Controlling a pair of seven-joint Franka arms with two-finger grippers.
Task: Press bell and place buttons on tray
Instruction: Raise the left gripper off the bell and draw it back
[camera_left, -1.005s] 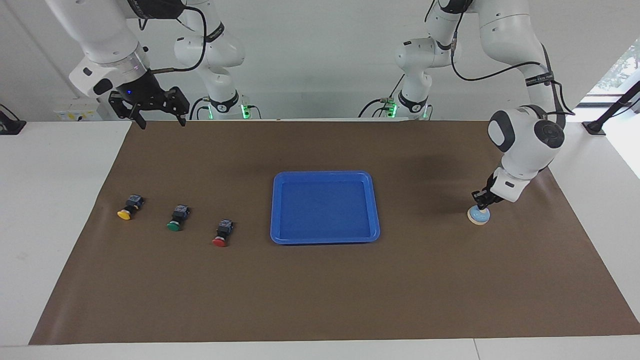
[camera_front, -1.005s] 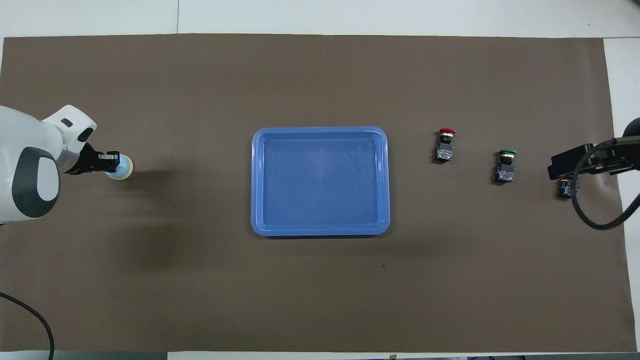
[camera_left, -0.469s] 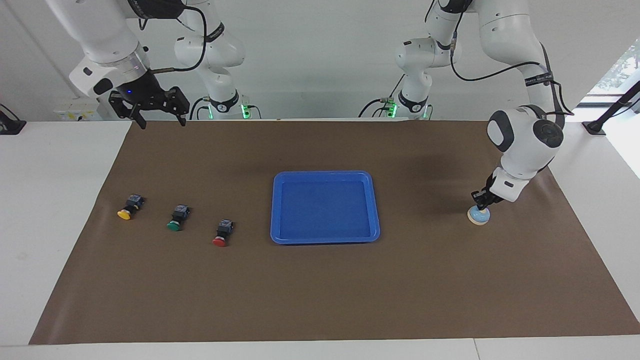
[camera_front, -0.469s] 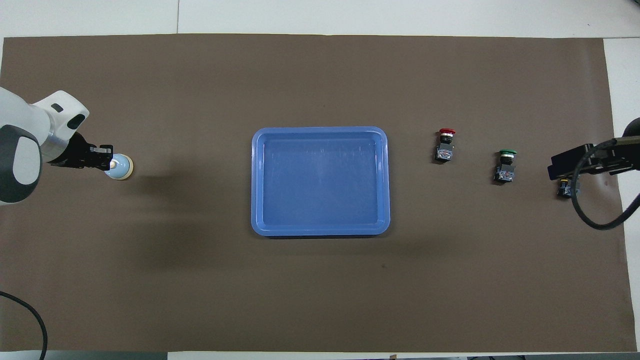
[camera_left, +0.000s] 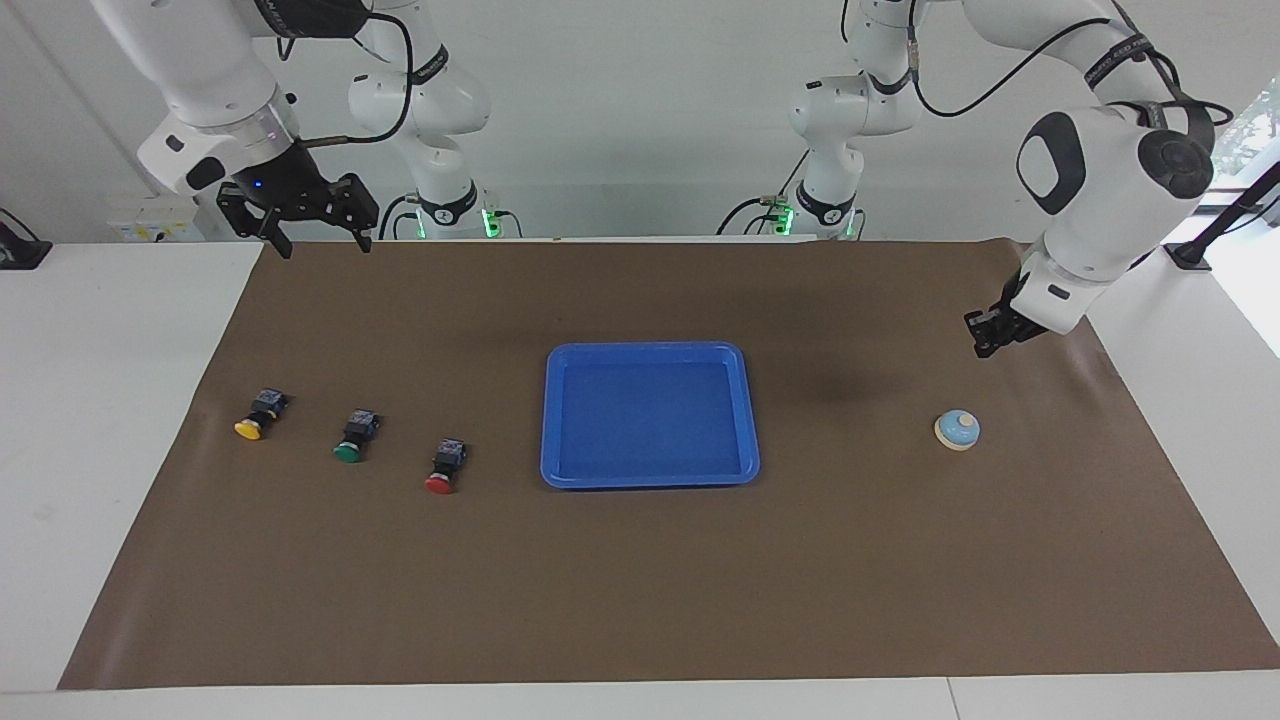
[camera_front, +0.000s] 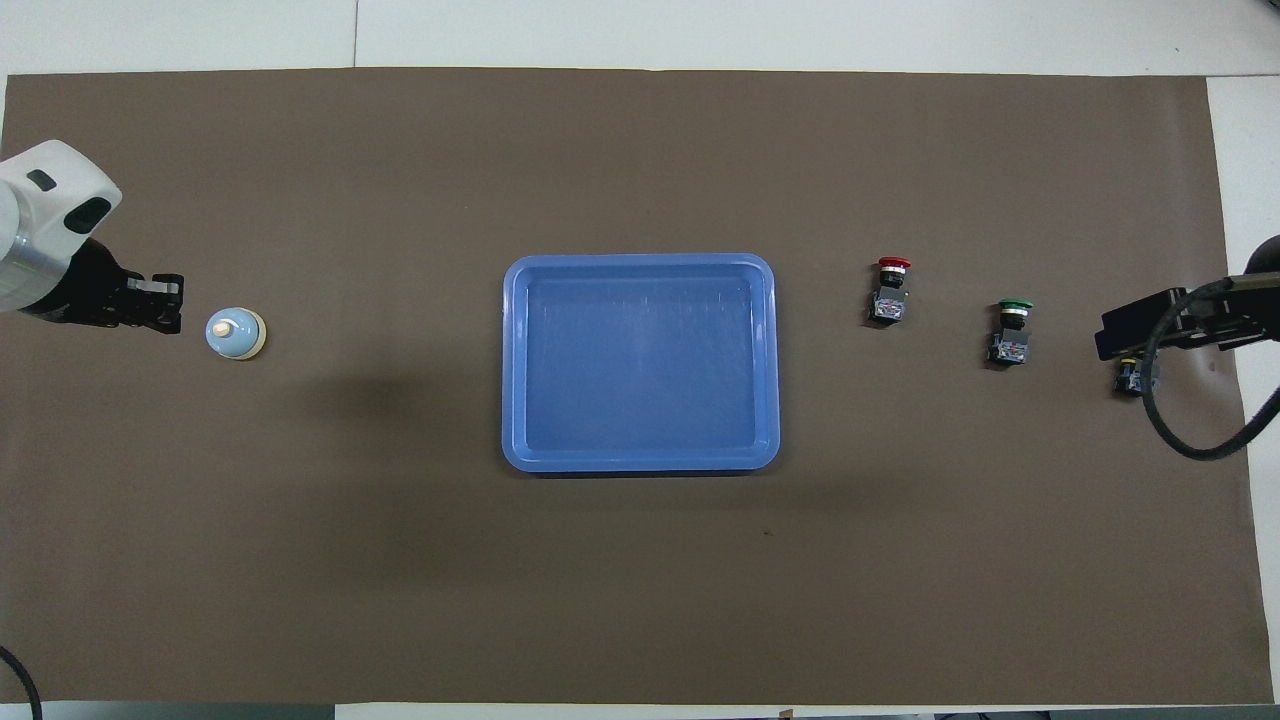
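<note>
I am holding my left gripper (camera_left: 985, 345) pressed together, pinching nothing, in the air over the mat (camera_left: 640, 600) at the left arm's end of the table, clear of the bell (camera_left: 957, 430). The bell is sitting alone on the mat, well apart from the tray (camera_left: 650, 477), which is lying mid-table with nothing in it. My right gripper (camera_left: 320, 240) is waiting spread wide, high over the mat's edge at the right arm's end. The three buttons are lying on their sides in a slanting row between that end and the tray: yellow (camera_left: 258, 414) nearest the mat's end, green (camera_left: 353, 437) in the middle, red (camera_left: 445, 467) nearest the tray. I am judging them light and stiff, with smooth rounded caps that would slip between fingertips, so I am planning to take each by the flat sides of its black blocky body, not by the cap. Lying tipped, each may roll or pivot if nudged off-centre.
</note>
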